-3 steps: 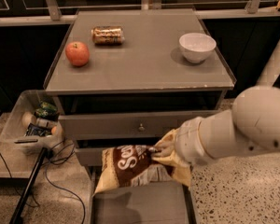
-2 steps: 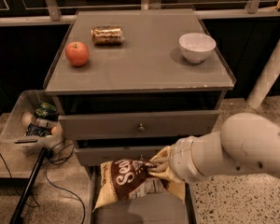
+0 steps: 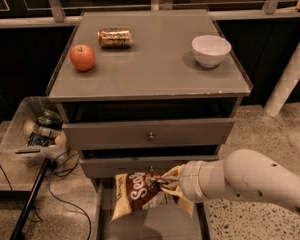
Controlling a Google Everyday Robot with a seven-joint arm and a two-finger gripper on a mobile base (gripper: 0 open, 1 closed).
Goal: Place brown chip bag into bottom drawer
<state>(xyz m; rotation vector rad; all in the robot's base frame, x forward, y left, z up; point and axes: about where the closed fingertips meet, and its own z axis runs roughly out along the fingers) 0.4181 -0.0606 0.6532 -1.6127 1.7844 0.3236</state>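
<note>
Low down, the arm [image 3: 250, 180] reaches in from the right, nearly level — gripper [image 3: 166, 184] over the open bottom drawer [image 3: 155, 227], jaws clamped on the right end of the bag [image 3: 136, 195], which hangs tilted above its floor.

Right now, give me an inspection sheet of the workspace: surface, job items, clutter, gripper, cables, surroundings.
Surface: grey cabinet top, three loose items on it.
Job's things: chip bag held above the open bottom drawer, not yet set down.
Clutter: apple, can lying on its side, white bowl; clear bin of items left of the cabinet.
Gripper: gripper low in front of the cabinet, shut on the bag's right end.
Cables: black cables on the floor at left.
Surroundings: speckled floor, white post at right.
</note>
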